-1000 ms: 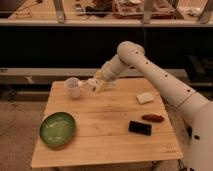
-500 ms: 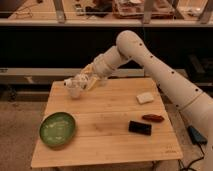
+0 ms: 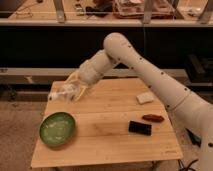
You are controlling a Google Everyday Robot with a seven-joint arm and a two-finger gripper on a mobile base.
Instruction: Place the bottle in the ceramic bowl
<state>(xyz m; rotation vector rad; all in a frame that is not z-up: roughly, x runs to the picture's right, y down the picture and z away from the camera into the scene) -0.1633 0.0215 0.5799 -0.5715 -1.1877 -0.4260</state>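
Observation:
The green ceramic bowl (image 3: 57, 129) sits on the wooden table (image 3: 107, 145) near its front left corner, and nothing lies in it. My gripper (image 3: 66, 93) hangs over the table's back left part, behind and well above the bowl. It is shut on the pale whitish bottle (image 3: 57, 95), which lies roughly level and sticks out to the left of the fingers. The bottle is in the air, short of the bowl. The white arm (image 3: 150, 75) reaches in from the right.
A small flat white block (image 3: 145, 97) lies at the back right of the table. A black flat object (image 3: 139, 128) and a reddish-brown item (image 3: 152, 118) lie front right. The white cup is hidden behind the gripper. A dark shelf runs behind the table.
My gripper has carried the bottle leftward and up, from the table's back middle to its back left, closer to the bowl. The things on the table have not moved.

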